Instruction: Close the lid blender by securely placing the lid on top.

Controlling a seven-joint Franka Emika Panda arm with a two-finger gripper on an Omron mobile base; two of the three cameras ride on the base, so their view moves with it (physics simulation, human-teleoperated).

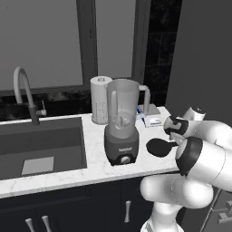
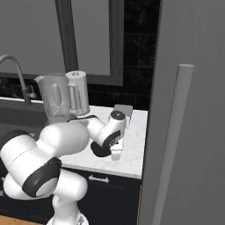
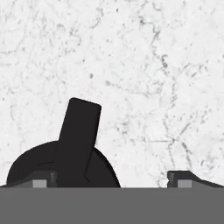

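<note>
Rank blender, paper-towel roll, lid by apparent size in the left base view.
1. blender, tallest and widest.
2. paper-towel roll, shorter and partly hidden behind the blender; it stands farther back, so the gap is unsure.
3. lid, a small flat disc lying on the counter.

The white arm rises from the base, folds at a bulky elbow with a dark joint band, and reaches forward and down toward the surface. Its wrist is bent so the hand points downward, close above the marble. The pincer hangs with its jaws spread wide apart, the two dark fingertips standing well clear of each other at the bottom of the hand view. In the right base view the hand sits low over the surface.
</note>
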